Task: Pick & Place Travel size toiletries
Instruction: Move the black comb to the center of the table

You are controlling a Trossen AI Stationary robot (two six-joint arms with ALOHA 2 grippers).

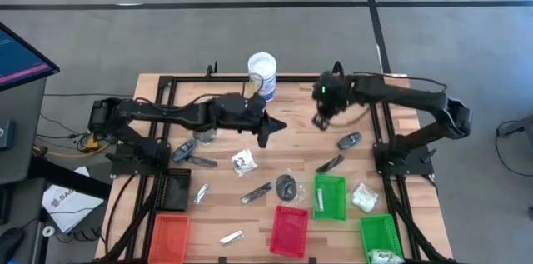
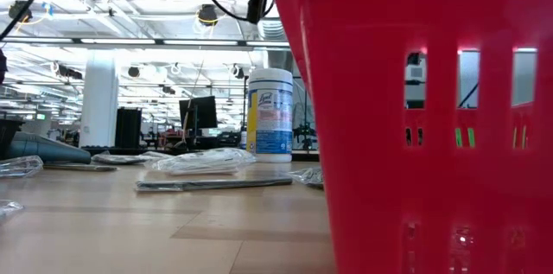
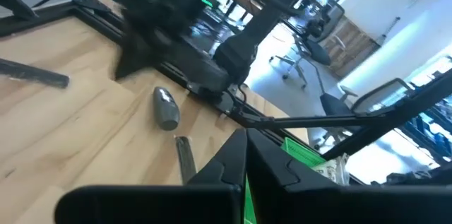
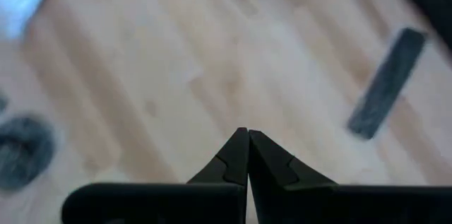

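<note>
The travel size toiletries lie scattered on the wooden table: a silvery tube [image 1: 350, 140], a slim black stick [image 1: 331, 163], a clear packet with white contents [image 1: 243, 161] and a dark round disc [image 1: 286, 186]. My left gripper [image 1: 265, 137] is shut above the table's middle, short of the tube [image 3: 166, 107], and holds nothing. My right gripper [image 1: 319, 122] is shut above the far right part of the table and points down. Nothing sits between its fingers. Below it lie a black stick [image 4: 387, 83] and the disc [image 4: 25, 150].
A white tub with a blue label [image 1: 261, 72] stands at the far edge. An orange tray [image 1: 171, 235], a red tray [image 1: 290, 229] and two green trays [image 1: 330, 196] [image 1: 380, 235] line the near side. The red tray [image 2: 432, 118] fills the right of the low view.
</note>
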